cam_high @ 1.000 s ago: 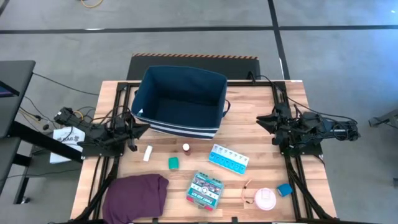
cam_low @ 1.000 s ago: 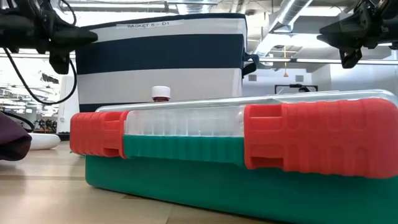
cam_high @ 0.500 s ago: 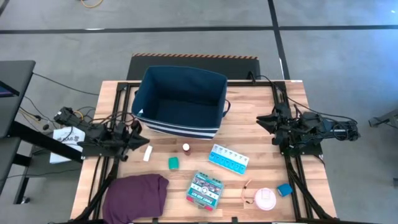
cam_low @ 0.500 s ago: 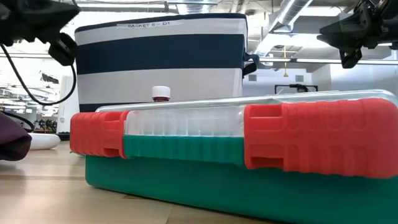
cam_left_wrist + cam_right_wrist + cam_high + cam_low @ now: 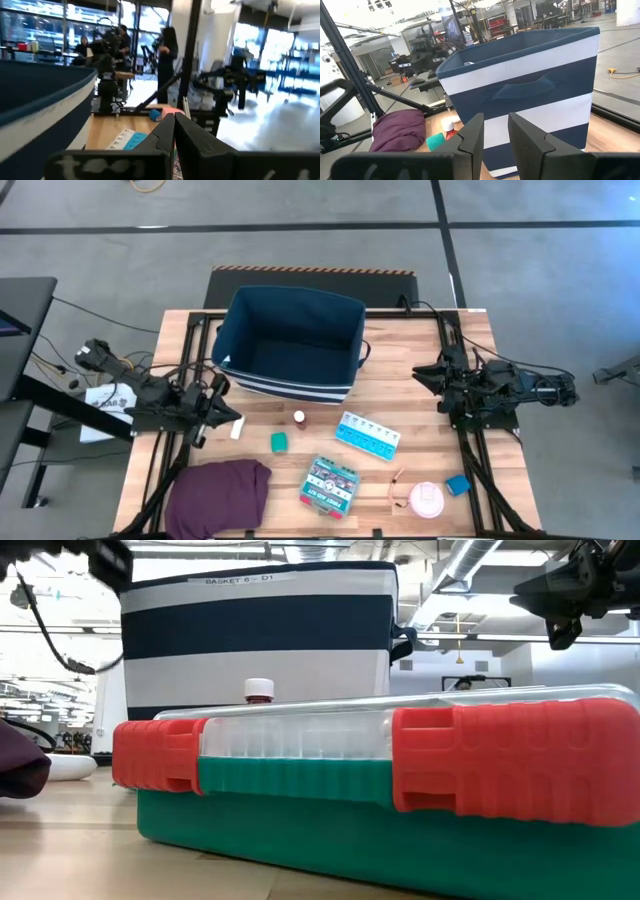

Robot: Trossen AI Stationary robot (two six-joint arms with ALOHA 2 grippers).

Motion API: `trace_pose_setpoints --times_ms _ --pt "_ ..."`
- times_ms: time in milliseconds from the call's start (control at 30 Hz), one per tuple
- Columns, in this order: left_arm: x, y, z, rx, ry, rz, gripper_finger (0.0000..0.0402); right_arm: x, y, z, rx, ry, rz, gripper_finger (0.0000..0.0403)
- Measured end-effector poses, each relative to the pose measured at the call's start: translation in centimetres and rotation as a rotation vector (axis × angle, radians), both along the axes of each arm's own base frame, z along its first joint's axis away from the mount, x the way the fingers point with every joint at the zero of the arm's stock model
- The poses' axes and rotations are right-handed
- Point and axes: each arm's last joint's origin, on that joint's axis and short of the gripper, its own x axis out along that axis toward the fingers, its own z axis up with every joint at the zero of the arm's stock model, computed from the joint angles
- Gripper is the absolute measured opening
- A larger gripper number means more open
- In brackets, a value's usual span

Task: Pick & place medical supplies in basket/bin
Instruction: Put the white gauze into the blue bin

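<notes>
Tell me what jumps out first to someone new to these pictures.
The big navy bin dominates the table's far middle, open and empty. Small supplies are scattered in front of it, including a pill organizer and a green-white box, with a purple cloth at the near left corner.

One navy bin (image 5: 290, 340), one white tube (image 5: 237, 426), one white-capped vial (image 5: 299, 418), two blocks, green (image 5: 279, 442) and blue (image 5: 458, 484), one pill organizer (image 5: 367, 435), one flat box (image 5: 331, 485), one tape roll (image 5: 426, 499), one purple cloth (image 5: 218, 494).

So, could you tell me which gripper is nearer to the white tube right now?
The left. The left gripper hangs right beside the white tube, on its bin-ward side at the table's left. The right gripper waits across the table, beyond the bin.
</notes>
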Motion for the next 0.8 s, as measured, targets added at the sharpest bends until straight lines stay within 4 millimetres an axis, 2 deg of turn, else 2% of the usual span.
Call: trace_pose_setpoints --times_ms 233,400,467,533,667,800 --pt "2.4 -2.8 4.2 0.187 0.116 0.008 0.0000 0.0 0.0 0.0 0.000 0.000 0.000 0.0082" --pt "4.2 -6.8 6.0 0.273 0.203 0.081 0.0000 0.0 0.0 0.0 0.000 0.000 0.000 0.0082" --pt "4.7 -8.9 6.2 0.343 0.242 0.159 0.0000 0.0 0.0 0.0 0.000 0.000 0.000 0.0082" --pt "5.2 -11.2 6.2 0.343 0.273 0.255 0.0000 0.0 0.0 0.0 0.000 0.000 0.000 0.0082" --pt "6.1 -15.3 4.7 0.283 0.309 0.409 0.0000 0.0 0.0 0.0 0.000 0.000 0.000 0.0082" --pt "7.1 -17.9 2.6 0.324 0.344 0.456 0.0000 0.0 0.0 0.0 0.000 0.000 0.000 0.0082"
